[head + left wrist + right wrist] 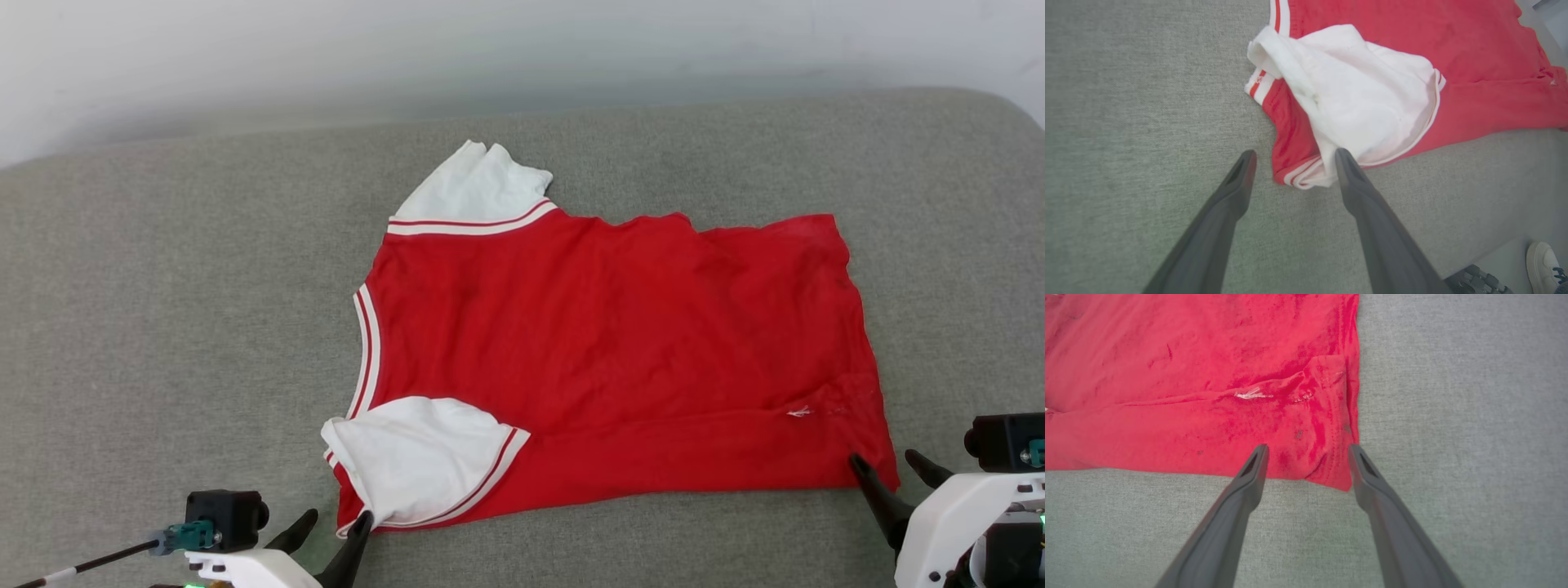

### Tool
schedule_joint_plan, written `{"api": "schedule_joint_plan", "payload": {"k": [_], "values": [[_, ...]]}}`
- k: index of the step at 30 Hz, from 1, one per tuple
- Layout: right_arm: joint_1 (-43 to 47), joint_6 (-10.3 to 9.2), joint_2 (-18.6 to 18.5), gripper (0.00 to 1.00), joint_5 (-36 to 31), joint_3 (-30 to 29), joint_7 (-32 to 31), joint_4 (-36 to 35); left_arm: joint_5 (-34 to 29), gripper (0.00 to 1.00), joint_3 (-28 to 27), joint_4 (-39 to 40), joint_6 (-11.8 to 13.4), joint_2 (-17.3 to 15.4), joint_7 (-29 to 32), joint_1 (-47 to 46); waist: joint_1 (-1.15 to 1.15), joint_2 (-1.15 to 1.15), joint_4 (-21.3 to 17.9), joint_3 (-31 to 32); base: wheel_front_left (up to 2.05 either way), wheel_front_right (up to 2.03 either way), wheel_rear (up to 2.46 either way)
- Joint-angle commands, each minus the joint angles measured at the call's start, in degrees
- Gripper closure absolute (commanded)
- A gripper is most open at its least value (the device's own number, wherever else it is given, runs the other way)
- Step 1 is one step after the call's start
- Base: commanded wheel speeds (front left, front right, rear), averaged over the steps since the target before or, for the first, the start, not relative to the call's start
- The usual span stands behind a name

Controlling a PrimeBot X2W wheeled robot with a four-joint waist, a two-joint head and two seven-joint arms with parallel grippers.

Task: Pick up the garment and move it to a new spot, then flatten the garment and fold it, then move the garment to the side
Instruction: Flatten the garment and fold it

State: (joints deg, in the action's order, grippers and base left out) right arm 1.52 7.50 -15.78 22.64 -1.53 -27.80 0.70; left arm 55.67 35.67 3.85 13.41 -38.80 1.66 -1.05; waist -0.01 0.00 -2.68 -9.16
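The red short-sleeved jersey shirt [620, 327] with white sleeves and striped trim lies spread on the grey woven fabric surface [163, 343], at the middle of the head view. Its long axis runs from 9 to 3 o'clock, with the collar toward 9, the hem toward 3, and one sleeve out at 12. The near white sleeve [416, 457] is folded over the red body at 7 o'clock. The left gripper [336, 523], at 7 o'clock, has its fingers spread wide and grips nothing. One tip sits at the sleeve's striped corner, contact unclear. The right gripper [883, 461], at 4 o'clock, is likewise wide apart and empty, its tips straddling the shirt's near hem corner.
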Motion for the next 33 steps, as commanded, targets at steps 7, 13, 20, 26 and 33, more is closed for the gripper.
{"api": "schedule_joint_plan", "payload": {"k": [7,13,20,26,33], "values": [[0.54,-0.02,1.9,0.0,-1.08,-0.98,-0.61,-2.77,-0.75,0.0,0.71,0.26,0.3,0.13,1.34,-1.73,0.01,0.0,-0.88,-2.72,0.0,0.0,0.0],[-0.53,-0.02,2.44,0.0,-1.33,-0.74,-0.49,-3.61,-2.17,0.0,2.26,-3.49,1.0,0.51,3.26,-3.52,0.01,0.0,-1.67,-4.77,0.0,0.0,0.0],[-1.28,-0.02,1.65,0.0,-1.6,-0.54,0.16,-3.89,-2.14,0.21,3.81,-9.34,1.96,1.49,6.13,-4.34,0.01,0.0,-2.06,-6.08,0.0,0.0,0.0],[-1.14,-0.02,0.09,0.0,-2.99,-1.04,-0.49,-4.08,-1.26,1.0,4.92,-10.13,0.01,2.76,6.68,-4.29,0.01,0.0,-1.27,-4.76,0.0,0.0,0.0],[-0.51,-0.02,-0.52,0.0,-6.62,-2.91,-2.53,-2.4,-1.29,1.0,4.19,-6.46,-0.94,2.9,4.13,-4.13,0.01,0.0,0.69,-2.84,0.0,0.0,0.0]]}}
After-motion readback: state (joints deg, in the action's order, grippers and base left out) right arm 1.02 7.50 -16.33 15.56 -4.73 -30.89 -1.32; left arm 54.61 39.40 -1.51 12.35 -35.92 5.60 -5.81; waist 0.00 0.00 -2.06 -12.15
